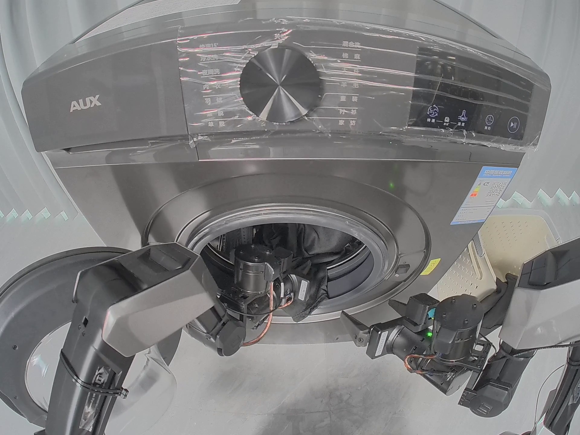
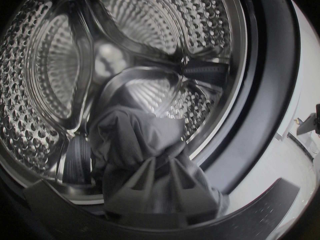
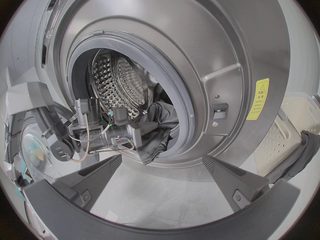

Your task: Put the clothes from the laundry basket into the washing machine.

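Nearest, the right gripper (image 1: pixel 380 321) hangs low over the pale floor (image 1: pixel 290 388), in front of the washing machine (image 1: pixel 121 182) and to the right of its opening. Its two fingers are spread wide and have nothing between them; the right wrist view shows bare floor and the machine's front between the pads (image 3: pixel 230 179).

A little farther in and to the left, the left gripper (image 1: pixel 296 291) is at the mouth of the opening. Its fingers (image 2: pixel 146 179) are slightly apart and opening on a dark garment (image 2: pixel 133 134), with a fold of the cloth between them. The garment lies partly inside: its bulk rests on the lower part of the drum (image 2: pixel 50 67), while a loose end hangs out over the grey door seal (image 3: pixel 186 117) and down the near lip of the opening.

The round door (image 1: pixel 36 309) stands swung open at the far left of the machine.

To the right, just beside the machine, stands the cream laundry basket (image 1: pixel 513 243) with its perforated wall. Another dark piece of clothing (image 3: pixel 306 147) is draped over the basket's rim.

Farther up, the machine's control panel carries a large round dial (image 1: pixel 281 84) under clear plastic film.
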### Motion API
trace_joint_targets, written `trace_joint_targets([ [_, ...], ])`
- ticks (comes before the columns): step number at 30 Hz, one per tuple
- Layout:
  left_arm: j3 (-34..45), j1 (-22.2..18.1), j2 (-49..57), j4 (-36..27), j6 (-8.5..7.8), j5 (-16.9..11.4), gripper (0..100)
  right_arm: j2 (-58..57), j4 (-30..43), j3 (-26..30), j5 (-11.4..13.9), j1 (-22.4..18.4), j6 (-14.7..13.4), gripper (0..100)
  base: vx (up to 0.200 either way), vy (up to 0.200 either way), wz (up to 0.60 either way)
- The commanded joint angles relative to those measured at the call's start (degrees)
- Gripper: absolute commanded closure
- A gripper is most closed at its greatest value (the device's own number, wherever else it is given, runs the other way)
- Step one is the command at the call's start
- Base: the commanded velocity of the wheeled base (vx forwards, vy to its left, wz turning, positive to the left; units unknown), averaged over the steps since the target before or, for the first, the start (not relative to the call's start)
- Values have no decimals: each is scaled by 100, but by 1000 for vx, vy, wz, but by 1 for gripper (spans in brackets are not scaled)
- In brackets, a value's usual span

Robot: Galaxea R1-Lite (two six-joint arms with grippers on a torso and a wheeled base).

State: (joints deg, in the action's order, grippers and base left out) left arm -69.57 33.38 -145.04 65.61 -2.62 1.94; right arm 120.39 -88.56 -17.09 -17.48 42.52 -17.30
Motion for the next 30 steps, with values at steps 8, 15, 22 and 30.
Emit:
trace_joint_targets([
  [8, 207, 187, 864, -1349, 245, -167, 0, -34, -3, -31, 17, -7, -2, 0, 0, 0, 0],
  [15, 40, 187, 486, -1296, 236, -159, 0, -42, -3, -31, 17, -7, 7, 0, 0, 0, 0],
  [22, 23, 195, 240, -1252, 227, -159, 0, -34, -3, -31, 17, -7, -2, 0, 0, 0, 0],
  [30, -303, 151, -85, -1261, 174, -124, 0, -34, -3, -40, 17, -7, -2, 0, 0, 0, 0],
])
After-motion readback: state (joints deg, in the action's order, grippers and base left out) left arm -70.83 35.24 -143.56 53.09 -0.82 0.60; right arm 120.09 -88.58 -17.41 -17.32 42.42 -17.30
